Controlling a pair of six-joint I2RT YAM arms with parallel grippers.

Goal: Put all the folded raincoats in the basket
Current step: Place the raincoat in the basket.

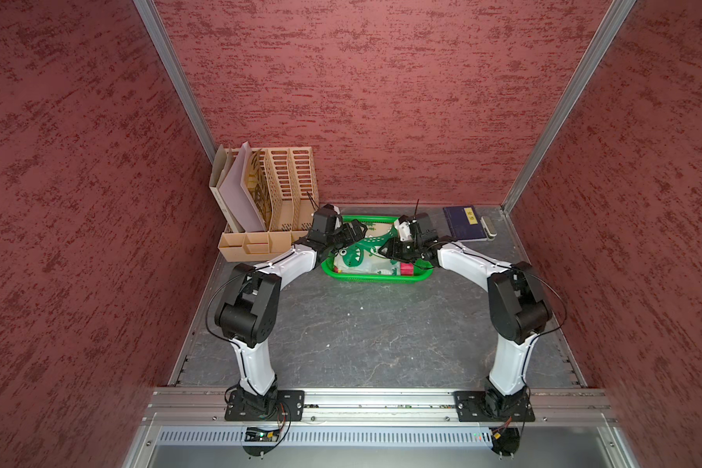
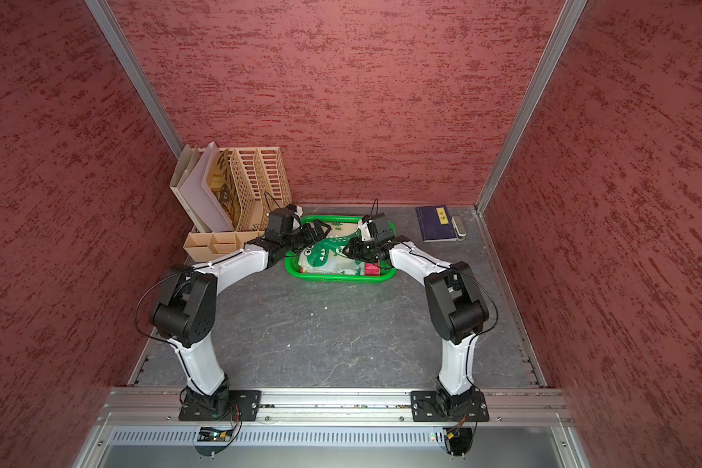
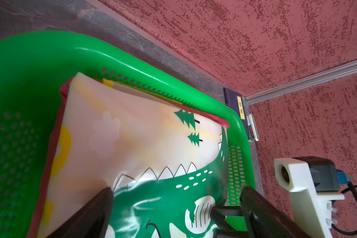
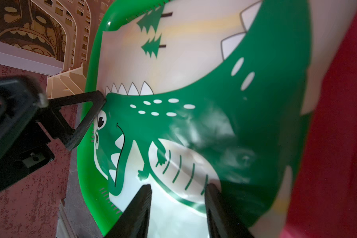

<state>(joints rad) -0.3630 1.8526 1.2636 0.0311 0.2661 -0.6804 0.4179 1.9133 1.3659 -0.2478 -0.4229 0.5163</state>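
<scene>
The folded raincoat, pale film printed with a green dinosaur, lies inside the bright green basket at the back of the table. My left gripper hovers open over the raincoat's left part, holding nothing. My right gripper comes in from the right with its jaws about half apart and its tips down on the raincoat. Whether those tips pinch a fold does not show. The raincoat's red edge lies against the basket rim.
A tan slotted file organizer with folders stands just left of the basket. A dark blue book and a small grey device lie at the back right. Red walls close three sides.
</scene>
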